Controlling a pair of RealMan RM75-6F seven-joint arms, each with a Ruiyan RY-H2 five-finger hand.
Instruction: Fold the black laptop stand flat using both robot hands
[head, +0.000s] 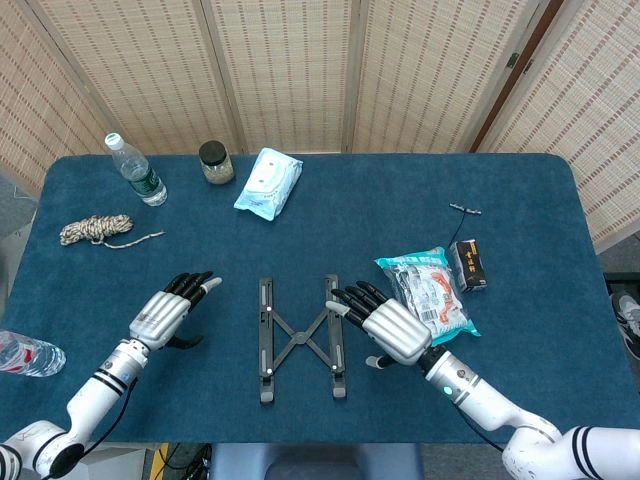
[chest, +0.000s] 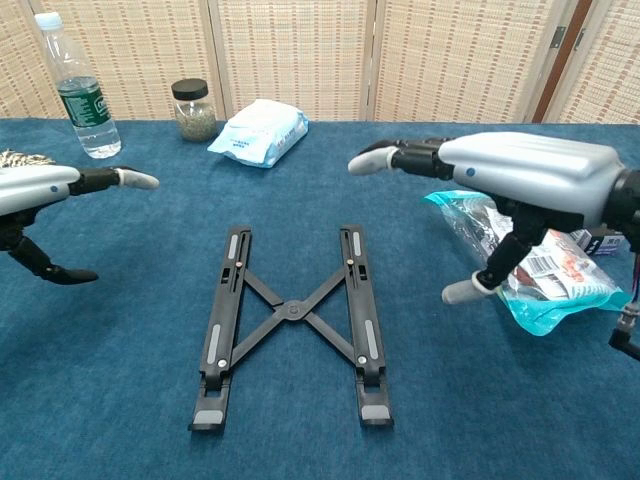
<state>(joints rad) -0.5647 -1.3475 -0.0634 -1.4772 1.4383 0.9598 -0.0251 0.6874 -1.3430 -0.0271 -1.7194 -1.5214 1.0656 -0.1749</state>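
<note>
The black laptop stand (chest: 290, 322) lies flat on the blue tabletop (head: 400, 200), its two rails parallel and its crossed struts down against the cloth. Neither hand touches it. The left hand (head: 168, 313) hovers to the stand's left, released, fingers extended — thumb hanging down. The right hand (chest: 510, 185) hovers just beside the right rail, also released, in front of a snack packet (chest: 560, 275).

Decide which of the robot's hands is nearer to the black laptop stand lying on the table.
Right. The right hand hovers just beside the laptop stand, by its right rail; the left hand is farther off to its left.
</note>
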